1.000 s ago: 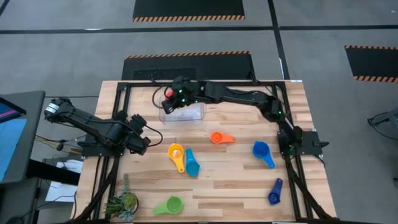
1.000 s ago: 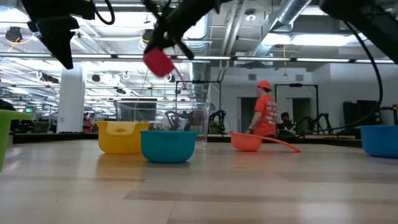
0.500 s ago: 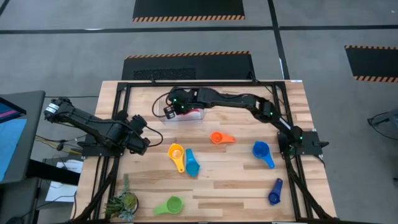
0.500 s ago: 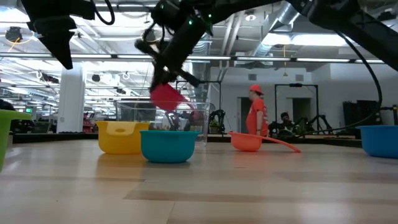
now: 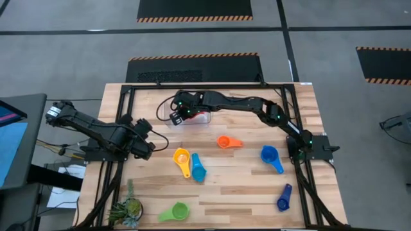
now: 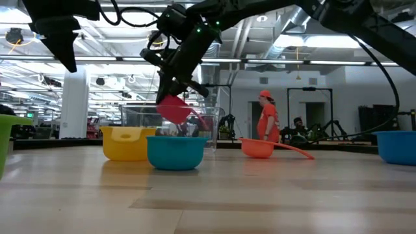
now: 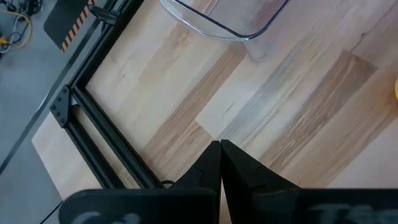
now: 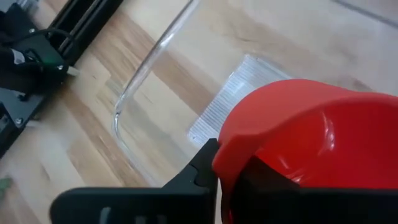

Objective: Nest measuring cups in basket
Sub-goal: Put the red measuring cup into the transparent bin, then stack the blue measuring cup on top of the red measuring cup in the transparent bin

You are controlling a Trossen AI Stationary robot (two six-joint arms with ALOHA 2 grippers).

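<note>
The red measuring cup (image 8: 311, 137) is in my right gripper (image 5: 177, 116), which is starting to open over the clear basket (image 5: 192, 122) near the table's far edge. In the low view the red cup (image 6: 174, 108) hangs tilted, partly below the basket's rim (image 6: 140, 108). Six other cups rest on their bases on the table: orange (image 5: 225, 142), yellow (image 5: 182, 156), light blue (image 5: 198, 171), blue (image 5: 269, 154), dark blue (image 5: 283, 201) and green (image 5: 175, 212). My left gripper (image 7: 219, 163) is shut and waits above the table's left side. My right gripper is at the red cup's rim (image 8: 225, 155) on the side nearest the wrist. One finger (image 8: 200, 167) lies outside the wall and the other seems to be inside the bowl. It comes slanting down from above. The cup is tilted inside the basket; whether it touches the floor I cannot tell.
A small potted plant (image 5: 126, 209) stands at the near left corner. Black frame rails (image 5: 122, 96) run along the table's edges. In the low view a person in orange (image 6: 268, 121) stands in the room behind. Bare wood lies between the basket and the cups.
My right gripper has come down with the red cup from above the basket's far left corner into the basket, turning as it went. The cup has dropped from well above the rim to partly below it, most of that in the first half second. The gripper is now starting to open.
</note>
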